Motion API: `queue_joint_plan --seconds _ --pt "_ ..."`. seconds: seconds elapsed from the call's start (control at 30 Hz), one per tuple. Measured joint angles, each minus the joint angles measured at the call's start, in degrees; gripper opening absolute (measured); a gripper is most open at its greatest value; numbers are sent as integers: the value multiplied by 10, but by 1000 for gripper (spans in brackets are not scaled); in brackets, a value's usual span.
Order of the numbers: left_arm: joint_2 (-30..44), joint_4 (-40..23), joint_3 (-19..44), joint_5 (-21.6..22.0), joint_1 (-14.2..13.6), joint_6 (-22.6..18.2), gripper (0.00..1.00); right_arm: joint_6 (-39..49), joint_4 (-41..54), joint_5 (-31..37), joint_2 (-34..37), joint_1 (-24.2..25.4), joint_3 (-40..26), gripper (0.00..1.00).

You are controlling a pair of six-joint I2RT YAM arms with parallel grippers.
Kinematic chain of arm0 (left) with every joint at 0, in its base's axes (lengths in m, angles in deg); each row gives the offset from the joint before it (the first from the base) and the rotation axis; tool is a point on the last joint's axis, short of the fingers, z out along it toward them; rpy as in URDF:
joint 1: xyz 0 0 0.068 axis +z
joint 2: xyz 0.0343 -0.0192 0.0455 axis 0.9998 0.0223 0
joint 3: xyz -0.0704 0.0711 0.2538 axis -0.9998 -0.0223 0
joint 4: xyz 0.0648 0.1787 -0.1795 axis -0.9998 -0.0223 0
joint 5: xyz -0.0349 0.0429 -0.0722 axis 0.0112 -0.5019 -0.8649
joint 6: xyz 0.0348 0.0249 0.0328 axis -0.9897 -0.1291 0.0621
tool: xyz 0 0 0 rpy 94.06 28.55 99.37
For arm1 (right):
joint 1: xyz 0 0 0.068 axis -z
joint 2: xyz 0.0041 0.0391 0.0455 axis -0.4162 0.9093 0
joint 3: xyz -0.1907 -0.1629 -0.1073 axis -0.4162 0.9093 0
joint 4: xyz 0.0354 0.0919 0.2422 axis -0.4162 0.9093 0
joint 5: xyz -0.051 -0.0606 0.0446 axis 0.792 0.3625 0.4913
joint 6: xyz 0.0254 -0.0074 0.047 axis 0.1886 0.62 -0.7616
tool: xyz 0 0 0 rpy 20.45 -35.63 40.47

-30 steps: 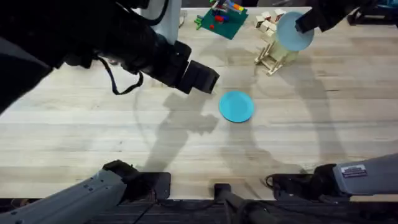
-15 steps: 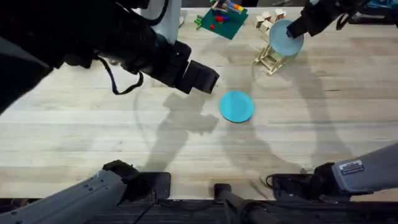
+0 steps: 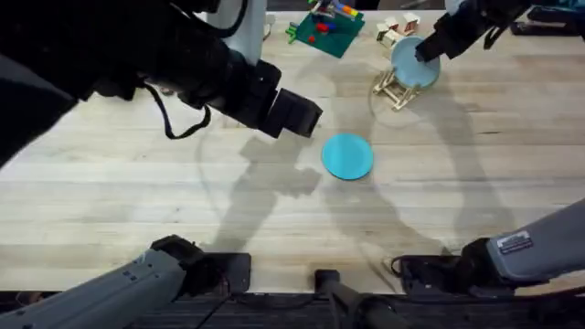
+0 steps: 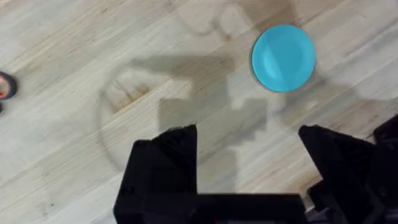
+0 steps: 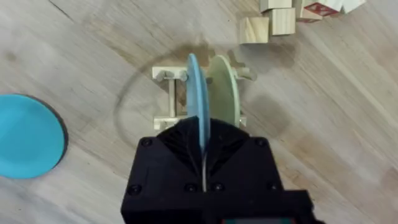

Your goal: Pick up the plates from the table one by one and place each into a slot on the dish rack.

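Your right gripper (image 5: 203, 163) is pinching the pale blue plate (image 5: 196, 93) on edge, right over the dish rack (image 5: 166, 99), beside the cream plate (image 5: 224, 87) already standing there. Keep it upright, line it up between the pegs, and lower it gently before letting go. The left gripper (image 4: 249, 168) hangs with fingers spread above the table (image 3: 137, 192); the turquoise plate (image 3: 347, 155) lies flat, mid-table.
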Motion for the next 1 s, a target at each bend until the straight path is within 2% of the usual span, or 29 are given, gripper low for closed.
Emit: queue_joint_plan --seconds 0.2,0.33,0.73,1.0 --pt "0 0 0 0 0 0 994 0 -1 0 0 0 0 30" --pt "0 0 0 0 0 0 995 0 -1 0 0 0 0 111" --pt "0 0 0 0 0 0 993 0 -2 0 0 0 -1 160" --pt "0 0 0 0 0 0 995 -18 5 0 -27 0 -1 335"
